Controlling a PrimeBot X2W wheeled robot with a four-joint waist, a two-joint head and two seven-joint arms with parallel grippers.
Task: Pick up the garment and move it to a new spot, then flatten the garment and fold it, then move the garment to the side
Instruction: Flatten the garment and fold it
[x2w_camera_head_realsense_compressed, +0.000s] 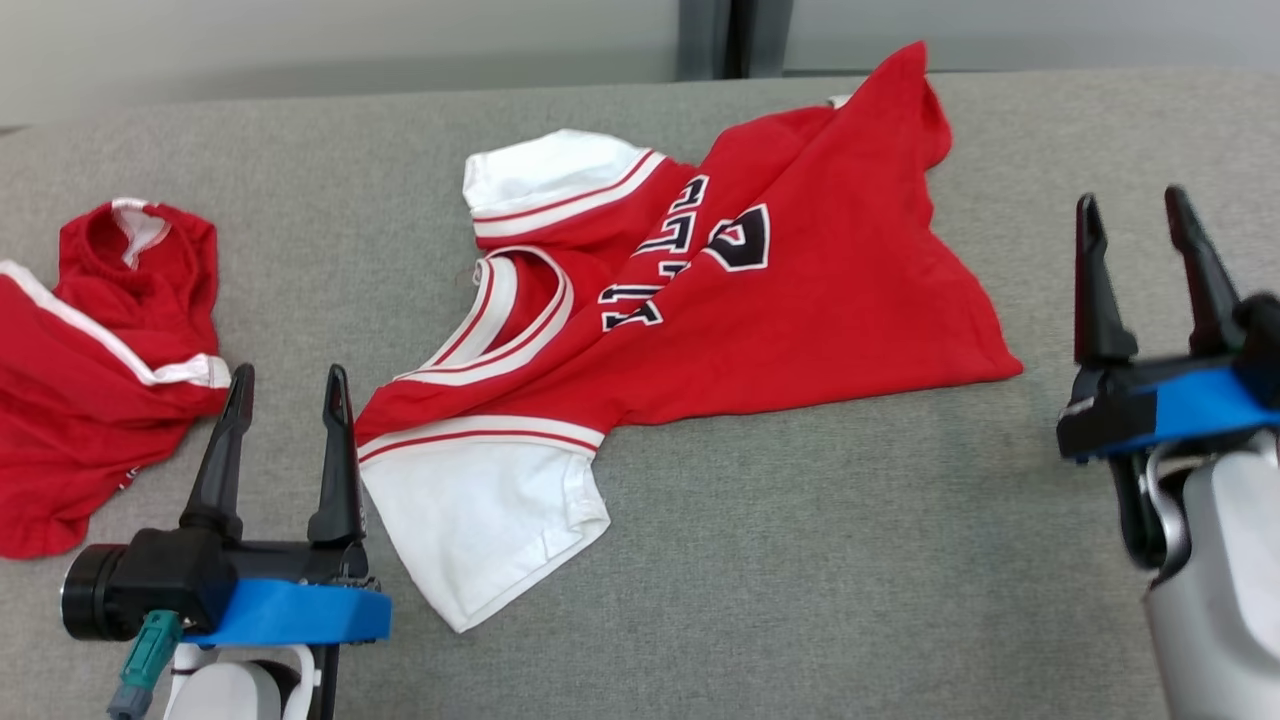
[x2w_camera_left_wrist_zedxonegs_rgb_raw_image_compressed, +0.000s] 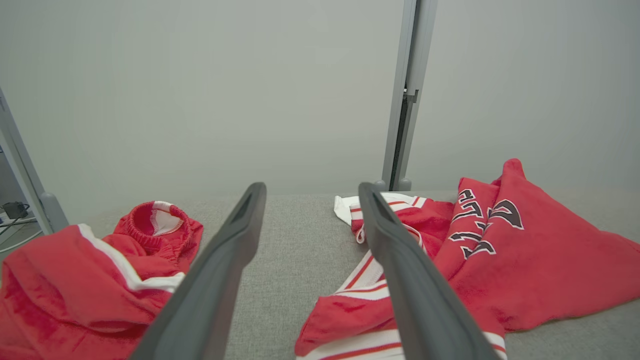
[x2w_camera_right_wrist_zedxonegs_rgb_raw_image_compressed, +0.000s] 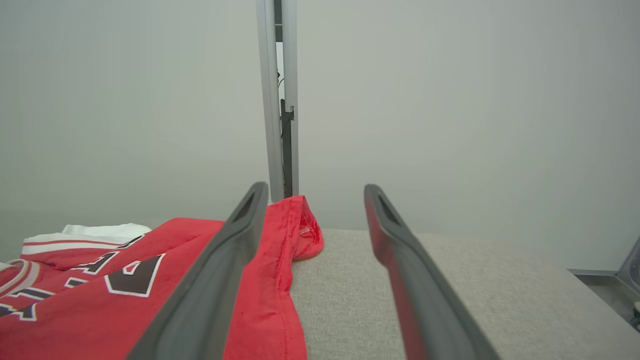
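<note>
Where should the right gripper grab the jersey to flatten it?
Pinch the jersey at its far hem corner, which stands up off the table; bring the open right gripper in from the right, over bare table.

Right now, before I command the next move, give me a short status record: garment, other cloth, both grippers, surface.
garment: red jersey, mid-table, creased, body folded over itself, lettering partly hidden
sleeve: near white sleeve spread flat toward the robot
other cloth: red shorts, bunched at the table's left, apart from the jersey
left gripper: open, empty, beside the near sleeve
right gripper: open, empty, right of the jersey
surface: grey padded table
stage: jersey not yet flattened or folded
</note>
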